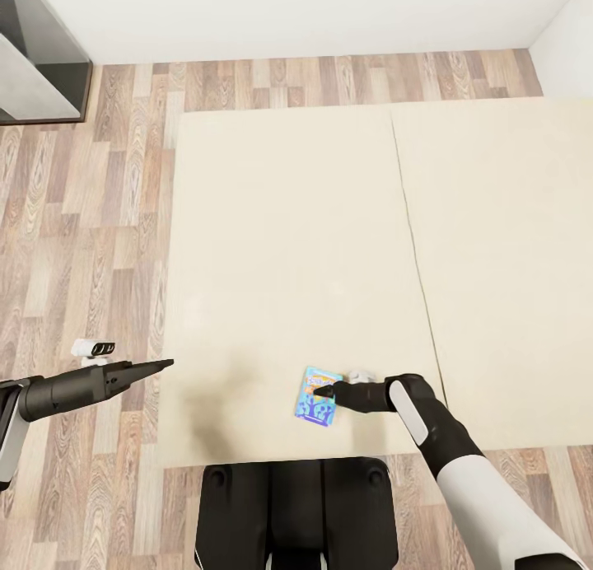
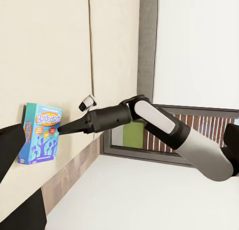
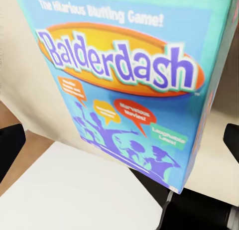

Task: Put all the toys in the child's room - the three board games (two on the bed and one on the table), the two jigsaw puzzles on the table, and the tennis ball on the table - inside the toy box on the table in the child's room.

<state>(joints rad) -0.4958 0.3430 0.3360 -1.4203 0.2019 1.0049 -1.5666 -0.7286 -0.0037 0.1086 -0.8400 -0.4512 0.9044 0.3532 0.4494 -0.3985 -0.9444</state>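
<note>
Right now the right gripper (image 1: 328,395) reaches over the near edge of the bed (image 1: 288,249), its dark tapered fingers pointing at a board game (image 1: 316,397). In the right wrist view two black fingertips (image 3: 11,143) stand wide apart at either side of the box (image 3: 124,85), which sits close between them; whether they touch it I cannot tell. The box is a flat printed cardboard rectangle, light blue with a teal border, an orange oval holding the purple word "Balderdash", and small orange, red and green speech bubbles above purple figures. It lies flat on the smooth beige mattress, well to the left of the seam that splits the mattress into two sections.

The left gripper (image 1: 161,364) hangs beside the bed over the wood-plank floor (image 1: 82,224), well apart from the box. In the head view its black fingers come together in one slim point, yet the left wrist view shows dark fingertips (image 2: 10,140) spread, so its state is unclear. White walls meet the pale, grainy planks beyond the bed.
</note>
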